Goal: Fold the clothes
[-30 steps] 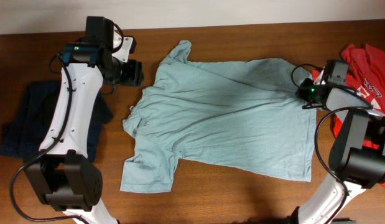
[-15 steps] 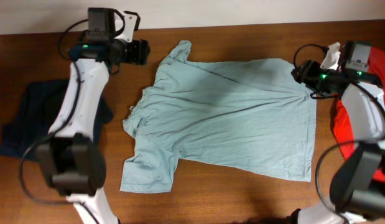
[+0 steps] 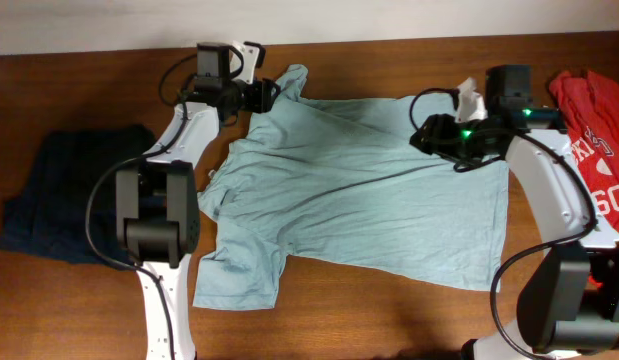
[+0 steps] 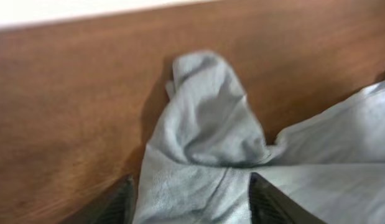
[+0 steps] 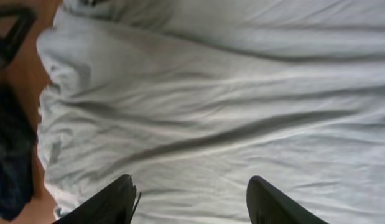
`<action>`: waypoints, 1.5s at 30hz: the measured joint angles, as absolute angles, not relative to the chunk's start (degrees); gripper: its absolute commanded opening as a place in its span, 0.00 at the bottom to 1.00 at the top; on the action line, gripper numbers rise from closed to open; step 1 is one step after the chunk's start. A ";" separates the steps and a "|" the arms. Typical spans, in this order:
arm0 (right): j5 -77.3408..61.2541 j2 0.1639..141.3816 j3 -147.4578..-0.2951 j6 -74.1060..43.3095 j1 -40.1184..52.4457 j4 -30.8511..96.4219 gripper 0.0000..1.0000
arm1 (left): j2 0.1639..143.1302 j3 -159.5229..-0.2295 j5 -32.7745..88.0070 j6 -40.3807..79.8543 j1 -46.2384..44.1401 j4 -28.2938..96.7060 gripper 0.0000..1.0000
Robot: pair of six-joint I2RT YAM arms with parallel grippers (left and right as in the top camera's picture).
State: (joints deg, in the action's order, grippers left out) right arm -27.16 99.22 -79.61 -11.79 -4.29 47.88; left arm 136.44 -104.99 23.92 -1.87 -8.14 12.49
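Note:
The pale teal T-shirt lies spread flat on the wooden table, collar to the left, hem to the right. My left gripper is open at its upper sleeve. In the left wrist view the bunched sleeve lies just ahead of the open fingers, which straddle shirt fabric. My right gripper is open over the shirt's upper right part. In the right wrist view its fingers hover over wrinkled teal cloth, holding nothing.
A dark navy garment lies at the table's left side and also shows in the right wrist view. A red T-shirt with white lettering lies at the right edge. The table's back edge meets a white wall.
My left gripper moved right along the back edge to the shirt's upper sleeve. My right gripper moved left from the shirt's right corner to above its upper right part.

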 measured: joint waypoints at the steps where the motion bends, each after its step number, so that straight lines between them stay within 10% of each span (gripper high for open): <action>1: -27.16 99.22 -79.61 -11.75 -3.86 48.03 0.63 | 137.16 -104.99 23.99 -1.65 -8.19 12.58 0.52; 12: -27.09 99.22 -79.61 -11.57 -3.25 49.93 0.62 | 141.25 -104.99 24.05 -0.21 -8.32 8.45 0.33; 16: -26.89 99.22 -79.61 -11.57 -3.27 50.61 0.62 | 141.38 -104.99 24.03 0.27 -8.69 7.86 0.02; 27: -26.83 99.22 -79.61 -11.55 -3.27 51.03 0.63 | 143.63 -122.63 20.86 0.01 -6.92 24.29 0.00; 36: -25.34 99.22 -79.61 -11.57 -3.27 51.05 0.63 | 143.59 -133.29 15.03 -4.56 -3.31 32.97 0.47; 45: -16.23 99.22 -79.61 -13.04 -3.27 56.14 0.78 | 143.59 -133.73 8.21 -5.41 -3.95 43.59 0.56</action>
State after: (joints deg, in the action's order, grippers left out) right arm -16.23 99.22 -79.61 -13.04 -3.27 56.14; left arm 143.59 -133.73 8.21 -5.41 -3.95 43.59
